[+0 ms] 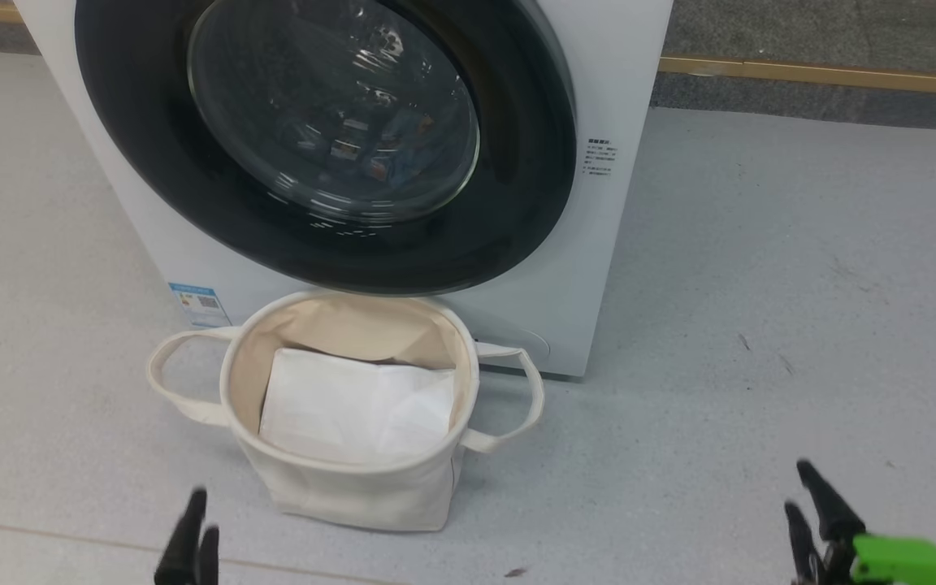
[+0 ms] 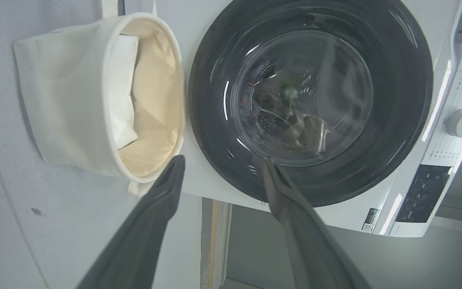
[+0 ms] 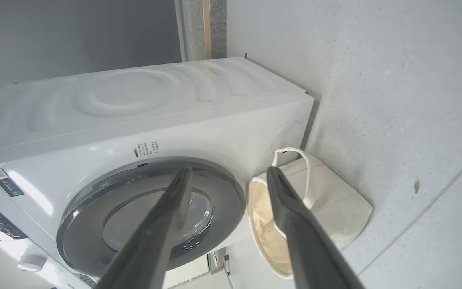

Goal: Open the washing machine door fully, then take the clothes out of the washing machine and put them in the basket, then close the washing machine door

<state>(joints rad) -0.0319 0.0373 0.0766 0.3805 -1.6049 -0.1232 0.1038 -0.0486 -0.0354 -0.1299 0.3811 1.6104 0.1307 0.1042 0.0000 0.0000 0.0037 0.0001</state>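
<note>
- Left gripper (image 2: 223,160) and right gripper (image 3: 229,170) both spread wide, empty.
- Washing machine door (image 1: 322,244) shut (clothes (image 1: 403,146) dim behind its glass).
- Basket (image 1: 354,487) on floor (image 1: 760,325) below the door's rim, against washing machine (image 1: 622,203), holds white folded sheet (image 1: 354,406).

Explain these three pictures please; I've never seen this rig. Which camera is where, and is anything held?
This is a two-armed wheeled robot. One picture looks down from its head; the other two look along each wrist's dark fingers. On the floor stands a white washing machine with its round black-rimmed door shut. In front sits a cream basket holding a white folded sheet. The left gripper and right gripper are both open, holding nothing. Dimly behind the glass, some bluish cloth seems to lie.
</note>
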